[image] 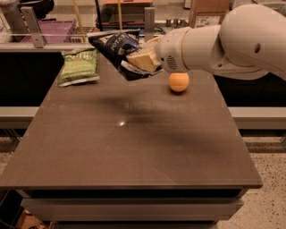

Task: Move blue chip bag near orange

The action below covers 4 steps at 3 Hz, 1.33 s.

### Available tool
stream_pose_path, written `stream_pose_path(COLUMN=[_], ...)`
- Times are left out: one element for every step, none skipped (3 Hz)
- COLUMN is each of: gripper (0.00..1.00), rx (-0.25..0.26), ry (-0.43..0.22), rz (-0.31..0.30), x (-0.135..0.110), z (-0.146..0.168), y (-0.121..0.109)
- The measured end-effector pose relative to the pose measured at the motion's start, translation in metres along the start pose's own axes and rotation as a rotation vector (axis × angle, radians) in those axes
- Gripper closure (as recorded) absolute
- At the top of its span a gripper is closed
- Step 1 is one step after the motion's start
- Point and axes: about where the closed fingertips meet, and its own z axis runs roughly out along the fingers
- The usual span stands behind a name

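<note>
The blue chip bag (pixel 117 50) is dark navy with white lettering and hangs in the air above the far part of the table. My gripper (pixel 142 60) is shut on the bag's right side, its cream-coloured fingers (pixel 144 57) clamped on the foil. The orange (pixel 178 82) is small and round and rests on the table just right of and below the bag, under my white arm (pixel 232 42). The bag and the orange are apart by a short gap.
A green chip bag (pixel 79 67) lies at the table's far left. The brown table (pixel 134 147) stretches toward me. Behind it stand a counter with a purple crate (pixel 53 31), posts and cardboard boxes (pixel 208 13).
</note>
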Motion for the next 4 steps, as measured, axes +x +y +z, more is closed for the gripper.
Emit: stream_pose_path(gripper=[1.00,1.00,1.00,1.00], rx=[-0.023,-0.036,-0.046,-0.017], ry=[0.032,0.078,0.111,0.156], rz=[-0.012,-0.019,-0.019,-0.009], x=[0.000,0.002,0.007,0.013], z=[0.019,0.040,0.059,0.072], y=[-0.011,-0.024,-0.033,-0.040])
